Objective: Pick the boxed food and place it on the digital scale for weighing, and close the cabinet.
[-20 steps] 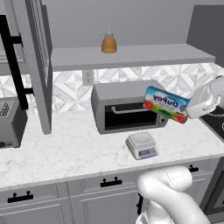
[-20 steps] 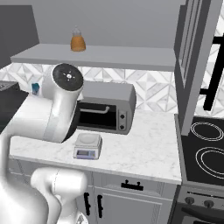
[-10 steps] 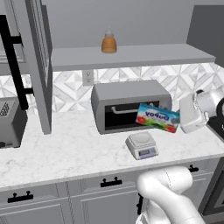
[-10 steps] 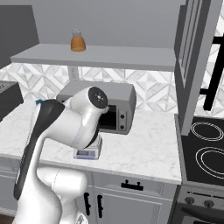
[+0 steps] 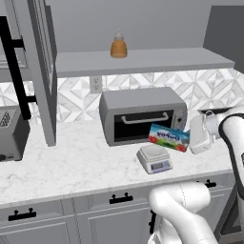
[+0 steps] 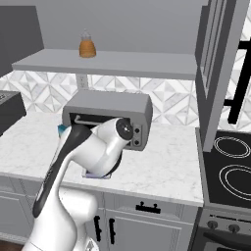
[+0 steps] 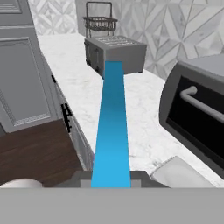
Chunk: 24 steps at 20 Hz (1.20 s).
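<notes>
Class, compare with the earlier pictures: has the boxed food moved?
Yes. The boxed food, held in the gripper, has come down and leftward across the toaster oven, nearing the digital scale.

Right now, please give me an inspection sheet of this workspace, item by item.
Surface: white marble counter, bare in front of the scale.
Job's things: boxed food held tilted just above the digital scale, not yet set on it; cabinet door open.
Clutter: toaster oven behind the scale; orange bottle on the shelf; toaster at far left.
Grippers: hand shut on the boxed food.
Cables: nothing seen.
Surroundings: patterned backsplash, wall outlet, stove.
</notes>
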Tool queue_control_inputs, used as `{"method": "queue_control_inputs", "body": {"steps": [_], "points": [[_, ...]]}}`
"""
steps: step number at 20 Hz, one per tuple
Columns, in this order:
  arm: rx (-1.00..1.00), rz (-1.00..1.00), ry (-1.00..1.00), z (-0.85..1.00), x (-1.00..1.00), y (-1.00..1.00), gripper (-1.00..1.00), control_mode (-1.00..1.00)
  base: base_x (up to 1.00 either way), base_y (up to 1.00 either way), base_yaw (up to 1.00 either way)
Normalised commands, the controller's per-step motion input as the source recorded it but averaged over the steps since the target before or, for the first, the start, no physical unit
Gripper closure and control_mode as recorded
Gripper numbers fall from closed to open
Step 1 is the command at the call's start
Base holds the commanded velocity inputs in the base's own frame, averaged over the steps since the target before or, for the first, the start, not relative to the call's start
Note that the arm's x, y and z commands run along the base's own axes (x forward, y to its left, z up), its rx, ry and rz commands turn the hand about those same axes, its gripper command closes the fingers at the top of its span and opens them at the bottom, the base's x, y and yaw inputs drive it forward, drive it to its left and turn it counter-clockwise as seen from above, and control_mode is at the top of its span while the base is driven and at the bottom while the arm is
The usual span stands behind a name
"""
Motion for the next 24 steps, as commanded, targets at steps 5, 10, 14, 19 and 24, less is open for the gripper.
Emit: {"method": "queue_control_inputs", "body": {"steps": [5,10,14,19,24], "points": [[-0.01,0.00,0.04,-0.50,0.74,-0.04,1.00,-1.00,0.00,0.00,0.00],[0.00,0.02,0.03,-0.45,0.47,-0.31,1.00,-1.00,0.00,0.00,0.00],[-0.01,0.00,0.11,-0.41,0.41,-0.02,1.00,-1.00,0.00,0.00,0.00],[-0.02,0.00,0.01,-0.34,0.39,0.00,1.00,-1.00,0.00,0.00,0.00],[-0.03,0.00,-0.11,-0.47,0.26,0.00,1.00,-1.00,0.00,0.00,0.00]]}}
